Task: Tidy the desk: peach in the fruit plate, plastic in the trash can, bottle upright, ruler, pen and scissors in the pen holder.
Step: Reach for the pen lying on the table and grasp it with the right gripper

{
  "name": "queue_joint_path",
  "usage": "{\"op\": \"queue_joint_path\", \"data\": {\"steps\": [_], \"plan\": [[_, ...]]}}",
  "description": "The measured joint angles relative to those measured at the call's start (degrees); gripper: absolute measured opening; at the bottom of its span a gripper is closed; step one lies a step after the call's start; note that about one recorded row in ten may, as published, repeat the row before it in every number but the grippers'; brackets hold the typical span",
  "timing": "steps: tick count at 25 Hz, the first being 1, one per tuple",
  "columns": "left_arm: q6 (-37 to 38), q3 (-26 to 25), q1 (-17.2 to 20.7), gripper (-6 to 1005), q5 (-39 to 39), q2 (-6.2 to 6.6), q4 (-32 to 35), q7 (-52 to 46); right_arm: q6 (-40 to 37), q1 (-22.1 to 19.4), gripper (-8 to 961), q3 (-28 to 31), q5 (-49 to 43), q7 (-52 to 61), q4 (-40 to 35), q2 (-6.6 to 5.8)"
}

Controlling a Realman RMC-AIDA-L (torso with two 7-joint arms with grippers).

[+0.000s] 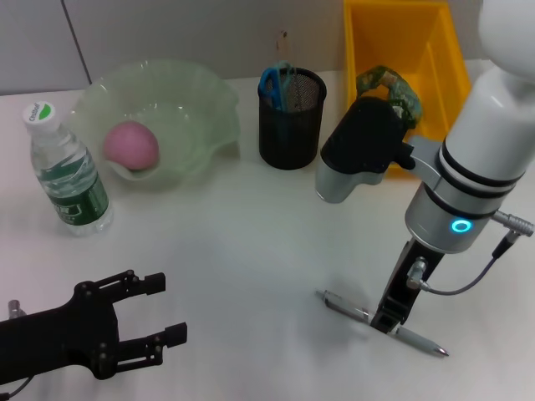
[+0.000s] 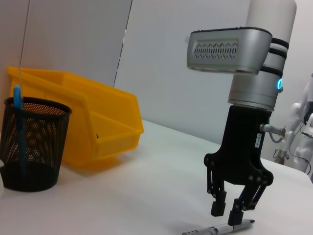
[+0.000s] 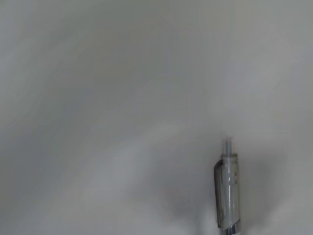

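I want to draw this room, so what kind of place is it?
Probably a robot lab set up like a desk. A white table holds a mesh pen holder, a water bottle and a pen, with a yellow bin behind. The right claw hangs over the pen.

The right gripper [image 1: 387, 322] stands over the middle of the pen [image 1: 343, 306] and hides that part in the head view. In the left wrist view, the bottom edge cuts off part of the pen, and in the right wrist view only its clip end shows. The scissors [image 1: 272, 82] are mostly hidden inside the pen holder [image 1: 290, 134], with just the blue handles poking out. The yellow bin [image 1: 435, 58] is partly hidden behind the right arm. The left gripper [image 1: 155, 313] is cut off by the picture's bottom left corner.
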Motion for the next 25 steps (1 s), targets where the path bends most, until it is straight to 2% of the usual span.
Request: {"op": "queue_joint_path", "data": {"steps": [11, 25], "plan": [[0.0, 0.0, 0.0, 805, 0.0, 0.0, 0.0, -0.1, 2.1, -0.6, 274, -1.0, 0.1, -1.0, 1.1, 0.16], [0.0, 0.0, 0.0, 805, 0.1, 0.0, -0.1, -0.1, 3.8, -0.4, 269, -5.3, 0.3, 0.9, 1.0, 0.25]]}}
